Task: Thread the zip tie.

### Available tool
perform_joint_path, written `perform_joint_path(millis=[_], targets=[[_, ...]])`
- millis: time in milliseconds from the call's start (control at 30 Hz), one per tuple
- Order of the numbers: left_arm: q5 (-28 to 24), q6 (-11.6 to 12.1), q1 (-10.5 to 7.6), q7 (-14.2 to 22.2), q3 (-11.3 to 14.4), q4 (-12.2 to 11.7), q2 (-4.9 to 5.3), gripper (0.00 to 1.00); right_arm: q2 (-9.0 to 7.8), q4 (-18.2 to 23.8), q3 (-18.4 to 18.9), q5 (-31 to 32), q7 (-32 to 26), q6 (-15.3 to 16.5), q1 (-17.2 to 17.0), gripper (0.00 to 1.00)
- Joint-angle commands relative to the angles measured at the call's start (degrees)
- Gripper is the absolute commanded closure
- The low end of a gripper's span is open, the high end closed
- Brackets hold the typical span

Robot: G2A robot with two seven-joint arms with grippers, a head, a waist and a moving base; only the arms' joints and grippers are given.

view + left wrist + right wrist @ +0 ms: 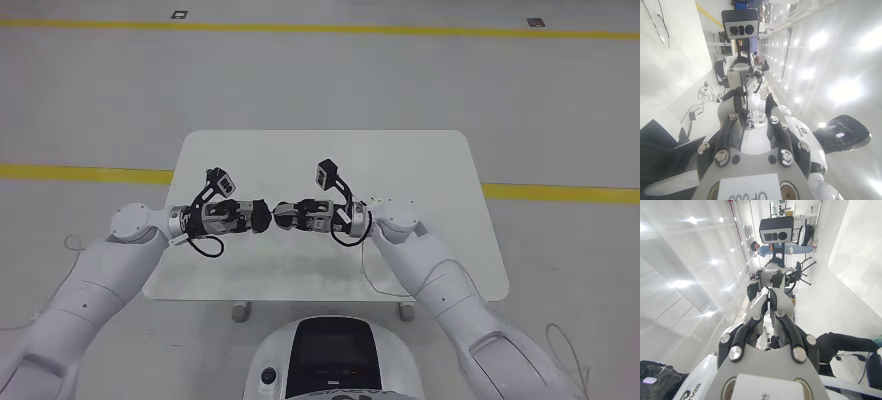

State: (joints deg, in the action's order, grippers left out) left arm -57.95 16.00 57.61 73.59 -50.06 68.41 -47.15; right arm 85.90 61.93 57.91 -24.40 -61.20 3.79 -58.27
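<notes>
My two grippers meet tip to tip above the middle of the white table (320, 160). The left gripper (261, 215) stands open in its wrist view (750, 98), with one ribbed pad (737, 104) facing a wide gap. A thin black strip, the zip tie (743, 126), runs along that pad from the right gripper's tips towards the left palm. The right gripper (281, 214) has its fingers drawn close together (768, 294) and looks shut on the strip's far end. The grip point itself is hidden behind the fingers.
Thin dark strips (664, 28) lie loose on the table, visible in the left wrist view. The far half of the table is bare. Each wrist carries a camera on a raised bracket (327, 172).
</notes>
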Motion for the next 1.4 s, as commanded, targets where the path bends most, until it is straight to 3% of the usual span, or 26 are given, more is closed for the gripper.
perform_joint_path(millis=[0,300,567,700,1100,1367], targets=[[0.2,-0.1,0.12,0.0,-0.2,0.0,-0.08,0.75,-0.11,0.2,0.0,0.0,0.2,0.0,-0.1,1.0],[1.0,-0.6,0.36,-0.1,-0.7,0.0,-0.59,0.77,-0.19,0.6,0.4,-3.0,3.9,0.9,-1.2,1.0],[1.2,-0.6,0.55,-0.5,-1.3,-0.3,-1.11,0.78,-0.17,1.0,-0.6,-2.1,6.8,1.2,-1.1,1.0],[1.5,-0.6,0.61,-0.7,-1.6,-0.2,-1.31,0.78,-0.4,1.5,-0.2,-2.4,6.3,2.4,-1.4,1.0],[2.2,-0.8,1.07,-1.1,-2.8,-0.4,-1.76,0.89,-1.06,2.8,-0.7,-0.4,5.8,1.5,-1.6,1.0],[2.9,-1.2,1.38,-1.1,-3.4,-0.6,-2.07,0.89,-1.3,3.0,-1.2,-0.3,5.4,1.3,-1.5,1.0]])
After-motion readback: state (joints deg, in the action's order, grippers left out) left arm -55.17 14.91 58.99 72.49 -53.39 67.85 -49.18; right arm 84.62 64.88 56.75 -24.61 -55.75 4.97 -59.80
